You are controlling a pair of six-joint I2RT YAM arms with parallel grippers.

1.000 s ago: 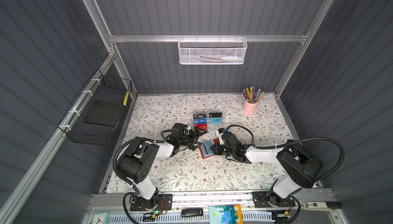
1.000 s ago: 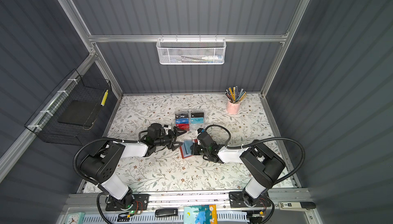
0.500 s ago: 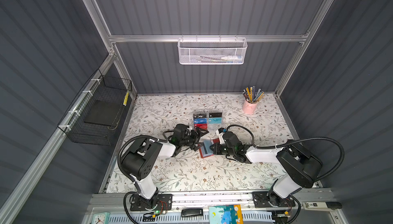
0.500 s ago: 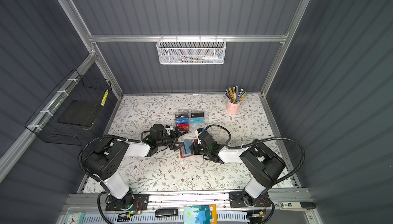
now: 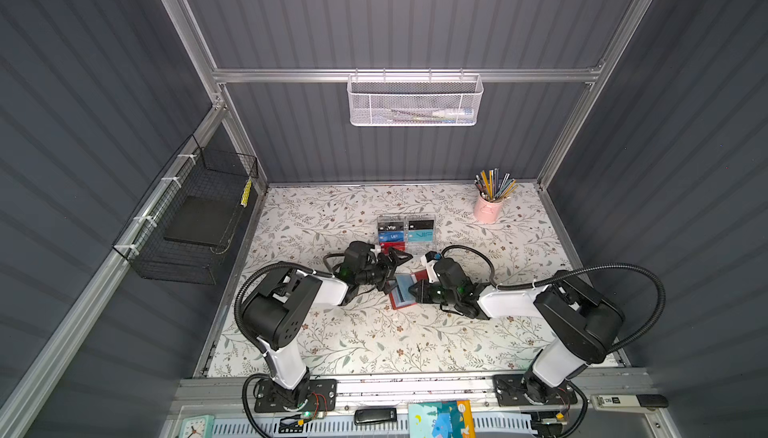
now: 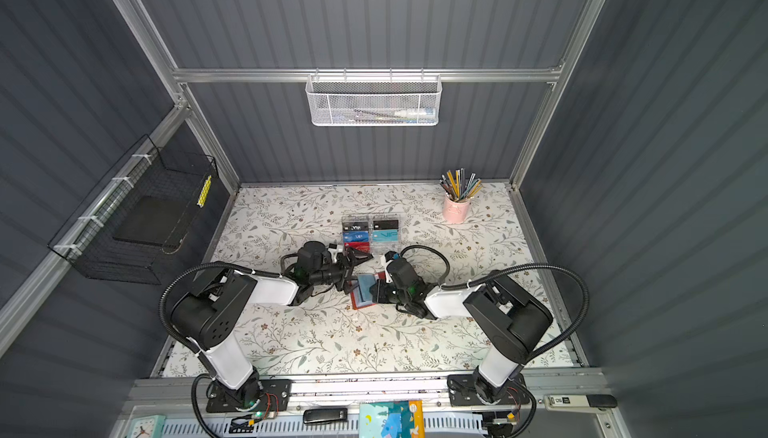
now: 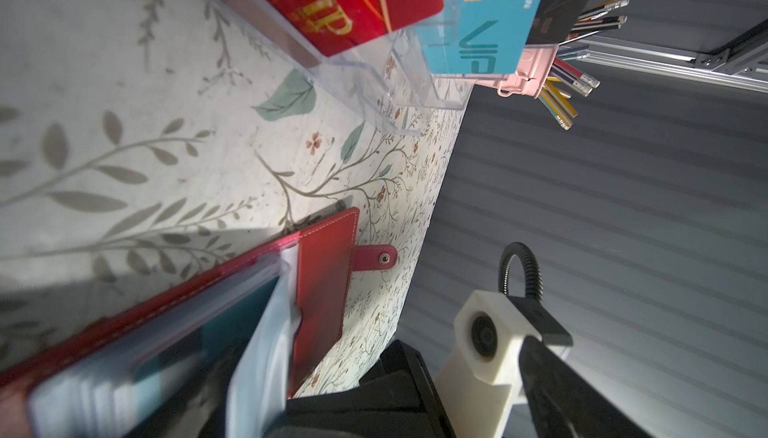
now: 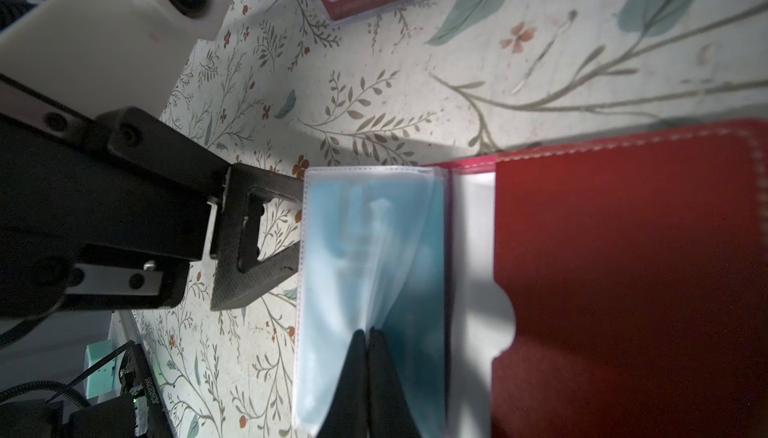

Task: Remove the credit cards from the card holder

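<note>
While right tool [image 8: 368,342] pinches a clear plastic sleeve [image 8: 365,244] of the red booklet card holder [image 8: 623,269], left tool [image 5: 395,270] hangs wide; next: slide thin teal plastic card [image 8: 419,257] out.

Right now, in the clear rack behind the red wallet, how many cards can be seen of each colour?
Cards seen in the clear rack, in a top view:
black cards: 2
dark blue card: 1
light-blue card: 1
red card: 1
Total: 5
</note>
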